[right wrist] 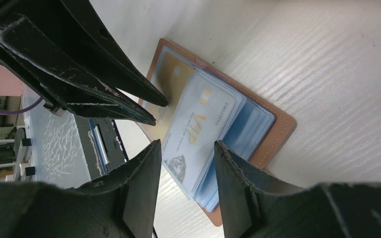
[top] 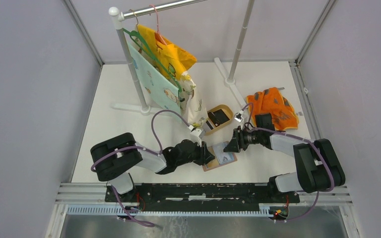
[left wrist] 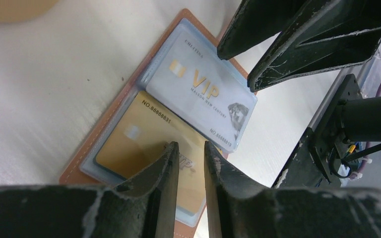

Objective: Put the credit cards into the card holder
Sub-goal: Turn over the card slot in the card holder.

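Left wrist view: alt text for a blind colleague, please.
An open card holder on the table holds a gold card and a pale VIP card. The left end effector hovers over the gold card, jaws slightly apart; the right end effector is by the VIP card's edge.

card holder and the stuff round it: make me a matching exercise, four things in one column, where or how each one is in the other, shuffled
1 holder
2 cloth
3 dish
4 silver card

a crumpled at far right
b overlapping a gold card
c lying open, flat
d holds a dark thing

Pairs: 1-c, 2-a, 3-d, 4-b
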You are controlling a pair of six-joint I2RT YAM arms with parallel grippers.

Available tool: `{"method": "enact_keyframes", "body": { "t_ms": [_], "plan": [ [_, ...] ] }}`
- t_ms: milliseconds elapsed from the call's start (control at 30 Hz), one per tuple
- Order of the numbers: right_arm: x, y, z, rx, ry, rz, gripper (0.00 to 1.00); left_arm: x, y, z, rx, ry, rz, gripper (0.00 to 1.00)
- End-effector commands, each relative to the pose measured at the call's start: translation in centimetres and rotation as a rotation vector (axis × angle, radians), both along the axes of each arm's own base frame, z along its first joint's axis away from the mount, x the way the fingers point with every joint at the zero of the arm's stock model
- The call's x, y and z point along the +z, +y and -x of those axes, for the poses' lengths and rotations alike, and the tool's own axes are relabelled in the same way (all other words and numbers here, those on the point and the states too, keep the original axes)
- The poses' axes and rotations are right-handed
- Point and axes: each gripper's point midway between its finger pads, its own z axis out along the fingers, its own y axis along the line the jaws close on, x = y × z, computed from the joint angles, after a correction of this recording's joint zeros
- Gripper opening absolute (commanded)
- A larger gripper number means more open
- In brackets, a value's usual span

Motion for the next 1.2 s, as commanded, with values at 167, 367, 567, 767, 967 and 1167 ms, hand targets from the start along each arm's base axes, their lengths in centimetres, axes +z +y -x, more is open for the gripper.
{"method": "enact_keyframes", "body": {
  "t_ms": [167, 367, 567, 767, 967, 1167],
  "plan": [
    [1.1, 0.9, -0.4, -0.008, 0.022, -0.092, 0.50, 1.9, -2.0, -0.3, -0.011, 0.000, 0.089, 0.32],
    [1.2, 1.4, 0.2, -0.004, 0.093, -0.150, 0.51, 1.7, -2.0, -0.3, -0.009, 0.008, 0.089, 0.32],
    [0.9, 1.7, 0.1, -0.005, 0.129, -0.172, 0.55, 1.1, -1.8, -0.4, 0.008, 0.020, 0.076, 0.29],
    [0.8, 1.5, -0.4, -0.016, 0.109, -0.162, 0.62, 0.9, -1.7, -0.6, 0.016, 0.022, 0.060, 0.21],
    [-0.4, 0.9, -0.8, -0.046, 0.121, -0.112, 0.64, 0.2, -1.6, -0.7, 0.027, 0.031, 0.031, 0.14],
    [-0.7, 1.0, -0.6, -0.040, 0.154, -0.111, 0.64, -0.7, -0.9, -1.1, 0.060, 0.038, -0.012, 0.09]
  ]
}}
